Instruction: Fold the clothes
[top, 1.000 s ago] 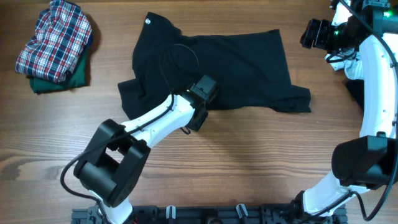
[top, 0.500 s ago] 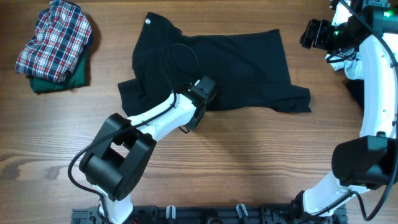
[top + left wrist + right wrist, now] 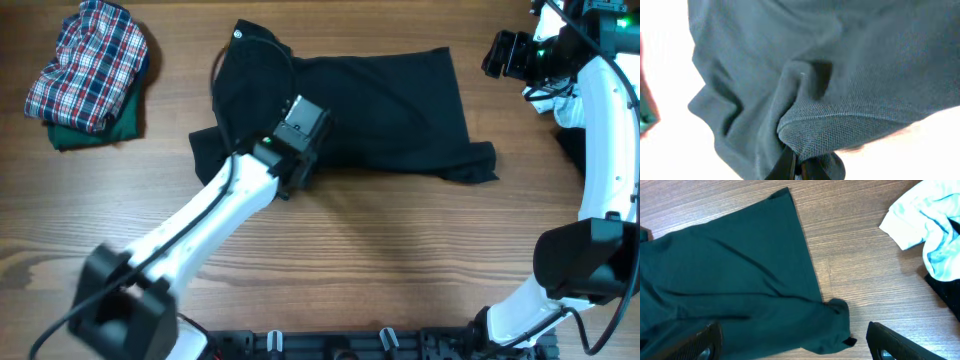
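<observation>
The left pincer (image 3: 796, 169) clamped tight on a bunched fold of the black T-shirt (image 3: 390, 100), which sprawled across the middle of the desk (image 3: 400, 250). Farther back, plaid clothes (image 3: 88, 60) sat far left; the right pincer (image 3: 500, 55) hung wide open, empty.

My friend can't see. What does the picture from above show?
The left arm reaches onto a black T-shirt spread on a wooden table, jaws pinching its cloth. A plaid garment lies on a green one at far left; the right arm stands far right.
</observation>
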Available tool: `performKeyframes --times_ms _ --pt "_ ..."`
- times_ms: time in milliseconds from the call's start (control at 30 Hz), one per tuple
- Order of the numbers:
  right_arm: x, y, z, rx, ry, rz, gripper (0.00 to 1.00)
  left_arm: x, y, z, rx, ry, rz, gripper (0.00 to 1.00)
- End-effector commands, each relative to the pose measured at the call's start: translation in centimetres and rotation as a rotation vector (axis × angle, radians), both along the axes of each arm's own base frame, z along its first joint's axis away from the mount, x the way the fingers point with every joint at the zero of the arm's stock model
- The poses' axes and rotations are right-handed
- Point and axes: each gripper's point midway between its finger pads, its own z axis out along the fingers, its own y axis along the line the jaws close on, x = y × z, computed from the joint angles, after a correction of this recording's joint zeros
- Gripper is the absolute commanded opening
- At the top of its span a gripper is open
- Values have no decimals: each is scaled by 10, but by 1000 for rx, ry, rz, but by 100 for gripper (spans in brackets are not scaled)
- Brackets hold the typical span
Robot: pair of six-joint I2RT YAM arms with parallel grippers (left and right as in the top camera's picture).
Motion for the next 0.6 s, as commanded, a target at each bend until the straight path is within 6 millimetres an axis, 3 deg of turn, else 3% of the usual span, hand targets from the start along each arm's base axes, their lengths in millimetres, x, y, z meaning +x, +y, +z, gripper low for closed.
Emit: performKeyframes --times_ms 0,100,267,567 --pt "-2 3 6 6 -16 10 93 -17 -6 24 -109 20 2 4" --pt "-2 3 6 6 -16 9 93 -38 -7 22 -153 104 4 4" --pt "-2 3 6 6 -16 10 93 -90 -21 10 -263 362 -24 4" --pt "-2 3 6 6 -16 10 93 -144 -46 16 -437 633 -65 4"
